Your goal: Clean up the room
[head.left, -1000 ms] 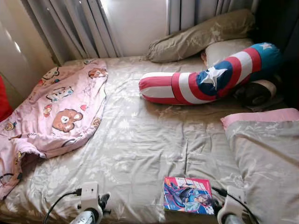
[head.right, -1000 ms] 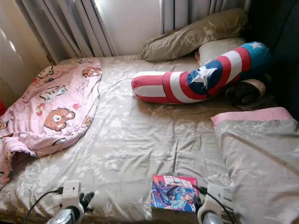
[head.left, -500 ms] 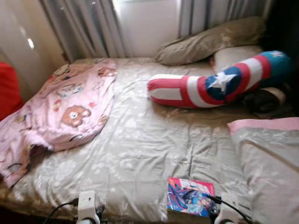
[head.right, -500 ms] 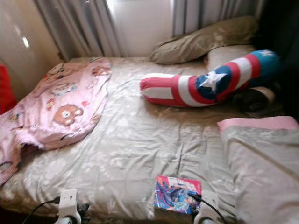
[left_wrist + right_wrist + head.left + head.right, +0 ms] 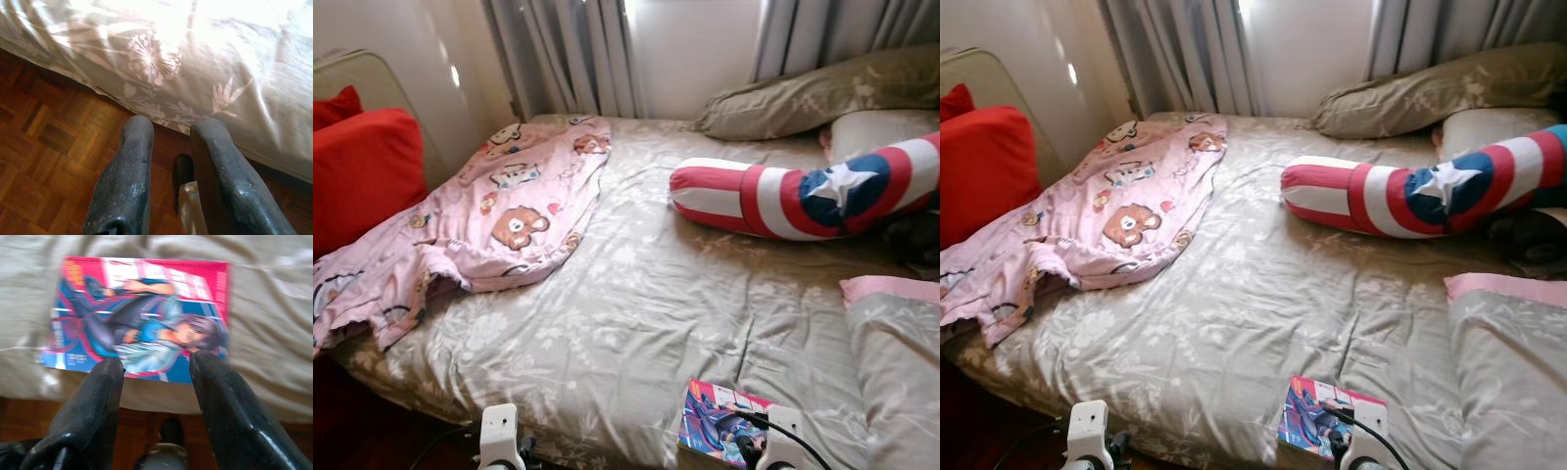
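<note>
At the bed's near edge, my right gripper (image 5: 155,364) hangs just short of the comic book (image 5: 139,316), fingers spread wide, holding nothing. Left gripper (image 5: 171,142) is parted and empty too, down over the wood floor (image 5: 44,137) beside the mattress. My view has swung left in the last second, so the red cushions (image 5: 357,171) now show beyond the pink bear blanket (image 5: 499,211). I'd guess the book goes first.

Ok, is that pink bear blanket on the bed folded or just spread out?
Spread out, not folded. The pink blanket lies rumpled across the bed's left side, one crumpled end hanging over the near edge.
</note>
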Motion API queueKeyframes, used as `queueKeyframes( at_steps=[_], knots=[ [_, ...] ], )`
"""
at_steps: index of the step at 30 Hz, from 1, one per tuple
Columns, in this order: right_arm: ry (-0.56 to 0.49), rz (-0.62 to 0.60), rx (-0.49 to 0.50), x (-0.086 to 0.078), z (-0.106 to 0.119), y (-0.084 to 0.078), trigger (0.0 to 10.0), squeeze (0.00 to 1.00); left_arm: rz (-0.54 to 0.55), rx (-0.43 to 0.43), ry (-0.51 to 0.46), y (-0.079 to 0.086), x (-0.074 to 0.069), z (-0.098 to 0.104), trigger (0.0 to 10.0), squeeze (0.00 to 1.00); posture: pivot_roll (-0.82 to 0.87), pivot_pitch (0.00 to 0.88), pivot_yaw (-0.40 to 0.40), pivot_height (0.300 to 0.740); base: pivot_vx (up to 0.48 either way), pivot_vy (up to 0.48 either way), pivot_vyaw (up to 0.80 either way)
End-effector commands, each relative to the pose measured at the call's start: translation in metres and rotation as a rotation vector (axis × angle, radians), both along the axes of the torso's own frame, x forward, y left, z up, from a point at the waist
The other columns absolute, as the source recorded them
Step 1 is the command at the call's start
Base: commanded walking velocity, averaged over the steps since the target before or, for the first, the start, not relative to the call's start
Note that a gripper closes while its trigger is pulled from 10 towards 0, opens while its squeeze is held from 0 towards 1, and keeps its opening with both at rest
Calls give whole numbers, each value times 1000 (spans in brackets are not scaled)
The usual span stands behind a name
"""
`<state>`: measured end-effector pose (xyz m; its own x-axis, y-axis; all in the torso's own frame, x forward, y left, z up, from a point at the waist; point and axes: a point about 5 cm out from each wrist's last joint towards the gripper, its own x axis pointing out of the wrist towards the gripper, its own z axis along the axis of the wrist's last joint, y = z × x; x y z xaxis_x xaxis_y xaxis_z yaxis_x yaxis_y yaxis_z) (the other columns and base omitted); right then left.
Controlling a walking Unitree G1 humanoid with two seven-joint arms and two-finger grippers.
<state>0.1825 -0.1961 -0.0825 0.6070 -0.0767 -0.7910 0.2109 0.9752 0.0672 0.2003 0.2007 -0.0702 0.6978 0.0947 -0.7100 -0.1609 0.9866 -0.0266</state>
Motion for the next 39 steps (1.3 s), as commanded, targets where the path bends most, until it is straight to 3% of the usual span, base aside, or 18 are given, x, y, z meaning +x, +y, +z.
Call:
queueKeyframes(
  at_steps=[1,32,33,34,39],
  knots=[
    [11,3,11,-1,-1,4,10000,0,12,14,31,5,-6,-3,10000,0,-4,0,69,740,0,330,0],
    [12,7,12,-2,-1,4,10000,0,15,12,33,5,-7,-4,10000,0,-3,0,69,740,0,330,0],
    [27,65,-36,-2,0,-6,10000,0,39,-13,49,-2,-11,-7,10000,0,-29,0,-11,740,0,435,0],
    [49,138,-99,-3,1,-19,10000,0,63,-43,70,-10,-16,-11,10000,0,-36,0,-7,740,0,431,0],
    [65,131,-124,-7,3,-33,10000,0,52,-45,80,-13,-18,-13,10000,0,-34,0,-1,740,0,148,0]
  ],
)
